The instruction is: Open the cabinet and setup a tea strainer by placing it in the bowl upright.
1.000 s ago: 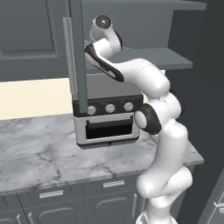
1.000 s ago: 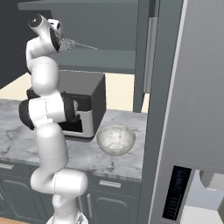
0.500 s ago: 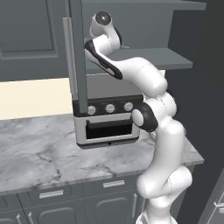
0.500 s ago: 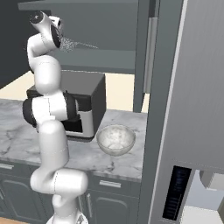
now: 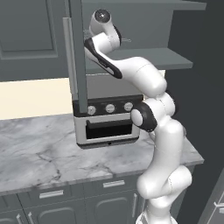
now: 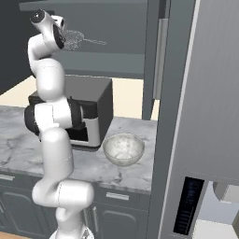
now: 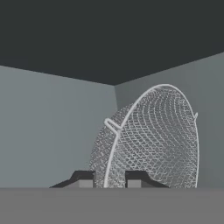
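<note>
The tall dark grey cabinet stands open, its door [image 5: 79, 52] swung out with the long silver handle [image 5: 68, 57] on its edge. The wire-mesh tea strainer [image 6: 74, 38] is held in my gripper just above the cabinet's grey shelf [image 6: 116, 70], its thin handle pointing right. My gripper [image 7: 110, 179] reaches in at the shelf. Its two fingertips [image 7: 85, 179] sit close on either side of the tea strainer [image 7: 153, 140] rim. The marbled bowl [image 6: 123, 148] rests on the counter below, right of the toaster oven.
A toaster oven [image 5: 107, 122] stands on the marble counter [image 5: 39, 153] directly under the open cabinet. The open door hangs over the oven's left side. A tall grey fridge [image 6: 205, 116] bounds the counter on the right. Low cabinets [image 5: 52, 194] with short handles run beneath.
The fingers have drawn in from wide open to a grip on the strainer's rim. The arm has moved up a little and lifted the strainer with it.
</note>
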